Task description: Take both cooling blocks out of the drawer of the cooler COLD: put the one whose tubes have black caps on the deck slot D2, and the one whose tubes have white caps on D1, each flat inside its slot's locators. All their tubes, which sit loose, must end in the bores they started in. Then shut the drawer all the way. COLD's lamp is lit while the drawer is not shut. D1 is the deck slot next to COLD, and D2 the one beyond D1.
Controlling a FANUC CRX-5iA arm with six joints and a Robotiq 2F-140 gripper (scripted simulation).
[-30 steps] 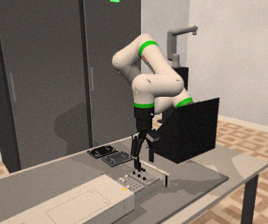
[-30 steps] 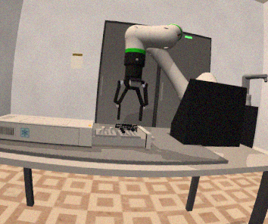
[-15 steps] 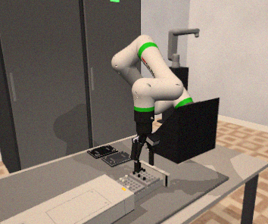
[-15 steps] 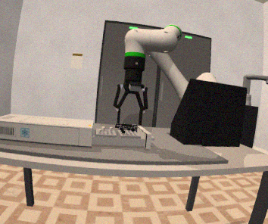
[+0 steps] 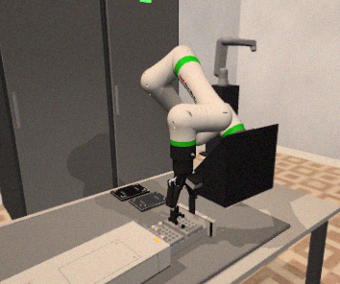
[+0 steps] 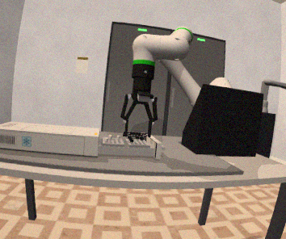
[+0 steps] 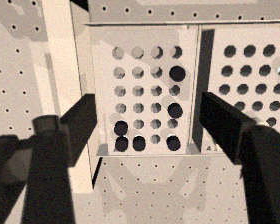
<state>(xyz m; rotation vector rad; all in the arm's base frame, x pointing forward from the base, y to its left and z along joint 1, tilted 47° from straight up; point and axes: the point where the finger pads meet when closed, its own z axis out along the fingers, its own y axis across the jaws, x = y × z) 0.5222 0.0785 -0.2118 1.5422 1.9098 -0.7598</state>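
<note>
Gripper (image 7: 146, 125) hangs wide and empty, fingers straddling one black-capped block (image 7: 143, 95); a second block (image 7: 251, 75) sits beside it in the drawer (image 5: 210, 224).

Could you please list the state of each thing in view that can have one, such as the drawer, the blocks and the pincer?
Drawer: pulled out of the cooler.
Lamp: lit.
Block with black caps: in the drawer, between the pincer's fingers, not gripped.
Block with white caps: in the drawer, beside the first.
Pincer: open, holding nothing, low over the drawer.
Two deck slots: bare.
</note>
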